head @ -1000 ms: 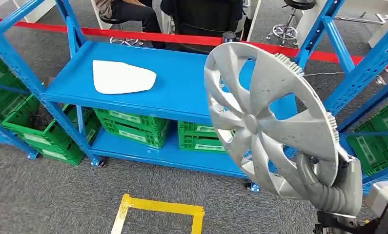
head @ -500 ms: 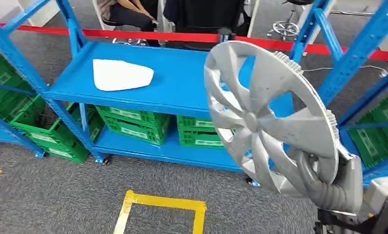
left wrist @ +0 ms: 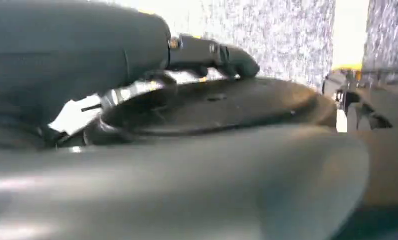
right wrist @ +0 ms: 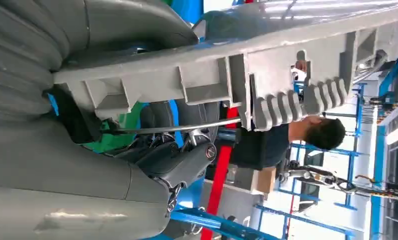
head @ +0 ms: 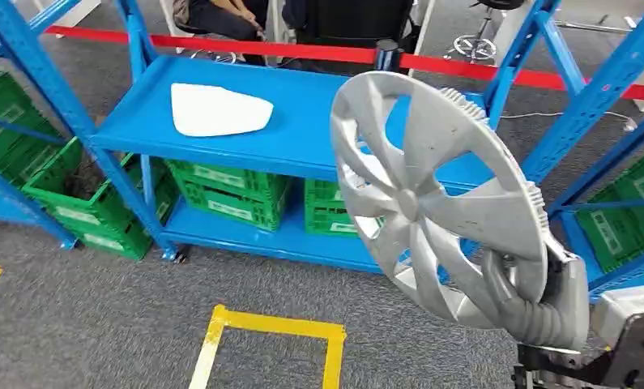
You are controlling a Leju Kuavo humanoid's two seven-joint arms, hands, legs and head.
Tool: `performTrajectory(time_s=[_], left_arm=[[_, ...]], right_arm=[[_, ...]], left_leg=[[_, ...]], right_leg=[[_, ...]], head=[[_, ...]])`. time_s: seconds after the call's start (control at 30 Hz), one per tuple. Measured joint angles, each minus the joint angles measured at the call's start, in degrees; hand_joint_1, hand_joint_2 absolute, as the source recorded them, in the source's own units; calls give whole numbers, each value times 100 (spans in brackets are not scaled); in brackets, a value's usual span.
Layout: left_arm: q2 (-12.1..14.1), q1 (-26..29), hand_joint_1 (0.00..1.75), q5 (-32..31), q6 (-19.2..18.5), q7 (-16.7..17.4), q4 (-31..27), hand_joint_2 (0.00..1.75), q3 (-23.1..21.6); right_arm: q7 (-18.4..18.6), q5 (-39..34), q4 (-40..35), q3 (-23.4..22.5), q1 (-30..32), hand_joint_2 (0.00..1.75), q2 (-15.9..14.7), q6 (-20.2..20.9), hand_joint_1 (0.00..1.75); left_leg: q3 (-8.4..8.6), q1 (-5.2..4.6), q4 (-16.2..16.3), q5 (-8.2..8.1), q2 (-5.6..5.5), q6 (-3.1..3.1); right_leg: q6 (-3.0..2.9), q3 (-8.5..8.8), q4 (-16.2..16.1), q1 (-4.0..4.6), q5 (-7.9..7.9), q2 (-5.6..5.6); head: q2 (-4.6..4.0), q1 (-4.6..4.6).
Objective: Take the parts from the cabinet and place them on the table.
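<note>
One silver hubcap stands tilted on edge in front of the blue cabinet, held up at its lower rim by the right hand, whose grey fingers curl tightly around that rim and through a spoke gap. A white flat part lies on the cabinet's upper shelf, well apart from the hubcap, above green crates on the lower shelf. Whether the left hand holds anything, or how far it is spread, I cannot tell.

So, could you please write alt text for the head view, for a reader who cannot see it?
The robot's right hand grips the lower rim of a large silver plastic wheel cover, held up in front of a blue metal shelving rack. A flat white part lies on the rack's shelf, with green plastic crates below.
</note>
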Motion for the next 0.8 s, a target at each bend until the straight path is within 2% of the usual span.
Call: performTrajectory(time_s=[0.03, 0.07, 0.1, 0.13, 0.17, 0.2, 0.23, 0.27, 0.3, 0.37, 0.4, 0.43, 0.47, 0.5, 0.53, 0.57, 0.6, 0.63, 0.67, 0.7, 0.73, 0.77, 0.8], left_arm=[[0, 2, 0, 0, 0, 4, 0, 0, 2], [0, 2, 0, 0, -2, 7, 0, 0, 2], [-2, 1, 0, 0, -2, 7, 0, 0, 2], [-2, 0, 0, 0, -2, 7, -2, 0, 0], [-6, 0, 0, 0, -2, 7, -2, 0, 2], [-13, -2, 0, 0, -2, 7, -2, 0, 0], [-35, -6, 0, 0, -2, 7, -7, 0, 2], [-33, -8, 0, 0, 0, 7, -7, 0, 2], [-35, -5, 0, 0, 2, 7, -5, 0, 2], [-33, 6, 0, 0, 4, 7, -4, 0, 2], [-24, 4, 0, 0, 7, 9, 0, 0, 2], [-22, 8, 0, 2, 7, 9, 2, 0, 2], [-20, 11, 0, 2, 7, 9, 2, 0, 2], [-17, 7, 0, 2, 7, 9, 2, 0, 2], [-17, 2, 0, 2, 7, 9, 2, 0, 2], [-15, 0, 0, 2, 7, 9, 2, 0, 2], [-13, -1, 0, 2, 7, 9, 2, 0, 2], [-11, 0, 0, 2, 7, 9, 2, 0, 4], [-7, -3, 0, 2, 7, 9, 2, 0, 4], [0, 3, 0, 2, 11, 20, 7, 0, 7], [2, 1, 0, 2, 15, 26, 11, 0, 7], [4, 3, 0, 0, 17, 24, 11, 0, 9], [4, -10, 0, 0, 18, 26, 13, 0, 9]], right_arm=[[2, 0, 0, 4, 1, 175, 0, 0, 175], [9, -2, 0, 4, 6, 175, -2, -2, 175], [11, -2, 0, 4, 7, 175, -4, -2, 175], [17, -2, 0, 4, 7, 175, -4, -4, 175], [18, -2, 0, 4, 7, 175, -4, -4, 175], [18, -2, 0, 4, 3, 175, -4, -4, 175], [20, -2, -2, 4, -12, 175, -6, -4, 175], [20, -2, -7, 4, -10, 175, -4, -4, 175], [18, -2, -4, 4, -5, 175, -7, -4, 175], [18, -2, -7, 4, -10, 175, -17, -9, 175], [18, -2, -4, 4, -14, 175, -17, -11, 175], [20, -2, -4, 9, -13, 175, -17, -11, 175], [18, -4, -4, 9, -17, 175, -20, -13, 175], [18, -4, -4, 11, -10, 175, -20, -13, 175], [20, -4, -4, 15, -8, 175, -20, -13, 175], [20, -4, -2, 20, -7, 175, -20, -13, 175], [20, -4, -2, 22, -8, 175, -20, -15, 175], [20, -4, -2, 28, -7, 175, -20, -15, 175], [20, -4, -2, 35, -6, 175, -20, -15, 175], [22, -7, -2, 46, -5, 175, -22, -15, 175], [26, -7, -2, 50, -3, 175, -22, -15, 175], [26, -6, -4, 50, -11, 175, -24, -28, 175], [29, -7, -4, 50, 1, 175, -26, -28, 175]], left_leg=[[-65, -12, 3, 44, 2, 3], [-133, -22, 8, 90, 4, 2], [-197, -30, 15, 133, 4, 1], [-261, -36, 22, 179, 3, -4], [-308, -39, 26, 219, -1, -8], [-341, -42, 26, 263, -6, -18], [-368, -51, 24, 313, -5, -50], [-378, -38, 9, 366, -1, -81], [-377, -24, -10, 412, 2, -119], [-369, -21, -86, 524, 0, -213], [-401, -17, -23, 433, -1, -223], [-479, -28, 114, 149, 8, -242], [-592, -17, 437, -239, 12, -250], [-652, -6, 846, -588, 13, -269], [-690, -4, 1212, -782, 15, -291], [-701, -2, 1490, -801, 17, -306], [-638, 5, 1594, -624, 17, -310], [-493, 12, 1506, -425, 19, -310], [-219, 16, 1188, -209, 19, -305], [135, 27, 726, -133, 19, -298], [432, 27, 250, -355, 18, -282], [692, 7, -63, -445, 4, -269], [658, -8, -111, -484, -10, -260]], right_leg=[[-2, -74, 357, 0, -171, 0], [-14, -48, 500, 3, -188, 2], [-35, 76, 405, 9, -78, 3], [-65, 309, 95, 19, 126, 7], [-101, 615, -353, 36, 324, 8], [-153, 974, -883, 61, 423, 8], [-208, 1194, -1306, 90, 243, 10], [-180, 1284, -1392, 100, 270, 12], [-198, 1148, -1398, 126, 301, 12], [-259, 1130, -1459, 142, 400, 7], [-285, 1130, -1536, 78, 505, -36], [-325, 1142, -1555, 81, 568, -35], [-372, 985, -1554, 79, 628, -39], [-377, 1008, -1545, 84, 695, -40], [-378, 928, -1543, 91, 746, -44], [-372, 842, -1519, 92, 820, -45], [-363, 732, -1499, 92, 874, -43], [-353, 633, -1462, 92, 916, -43], [-330, 518, -1405, 91, 957, -40], [-308, 431, -1340, 90, 987, -35], [-280, 362, -1277, 89, 1006, -37], [-254, 290, -1208, 109, 1024, -40], [-207, 253, -1191, 108, 1087, -48]], head=[[0, 22], [0, 39], [0, 53], [0, 61], [0, 68], [0, 75], [0, 79], [0, 55], [0, 66], [0, 88], [0, 88], [0, 72], [0, 11], [0, -30], [0, -46], [0, -67], [0, -87], [0, -107], [0, -124], [0, -146], [0, -168], [0, -182], [0, -155]])
